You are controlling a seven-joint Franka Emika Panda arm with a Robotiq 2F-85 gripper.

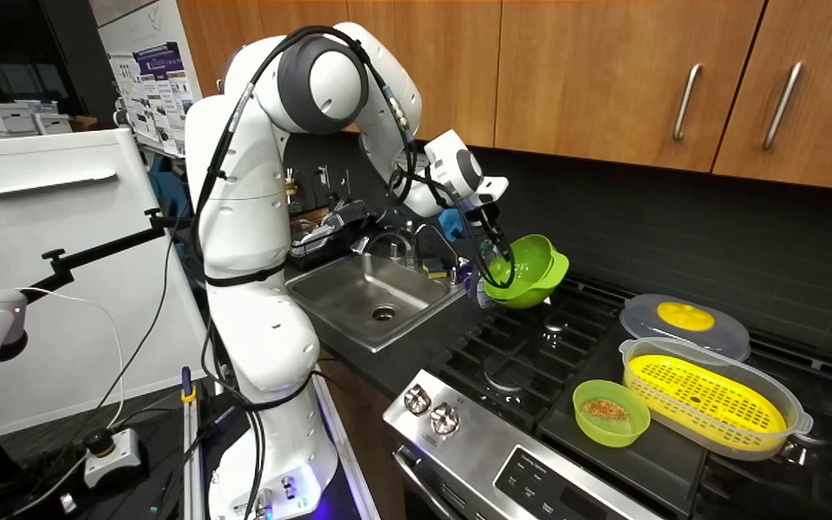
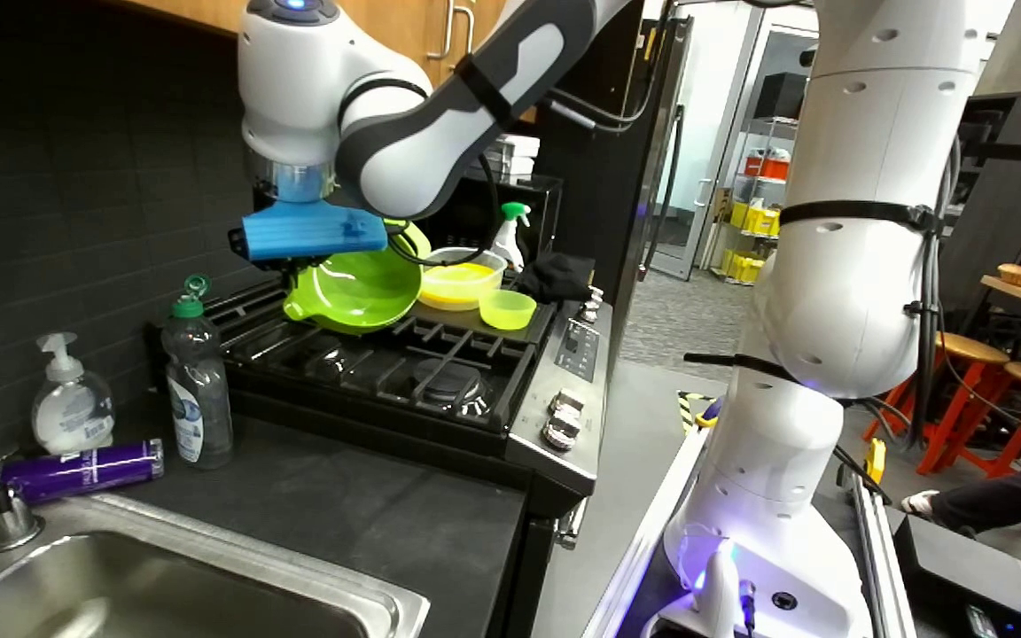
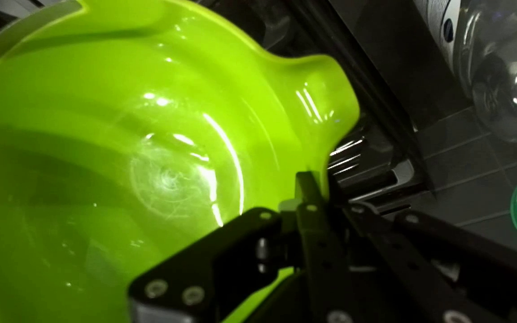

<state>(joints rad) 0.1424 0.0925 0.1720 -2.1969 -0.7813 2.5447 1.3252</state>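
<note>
Hand (image 3: 321, 193) clamped on the edge of the green mixing bowl (image 2: 364, 288) | it's tipped, over the stove (image 2: 530, 421) | I'd go slow, pinch hard; held by one edge, it could swing | mind the dish soap bottle (image 2: 198, 390) beside the stove, the small green bowl (image 1: 614, 435) farther off

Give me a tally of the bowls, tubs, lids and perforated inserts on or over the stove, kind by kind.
Bowls: 2 (large green bowl, small green bowl)
Tubs: 1 (clear oval tub)
Lids: 1 (grey-and-yellow lid)
Perforated inserts: 1 (yellow insert)
Total: 5
</note>
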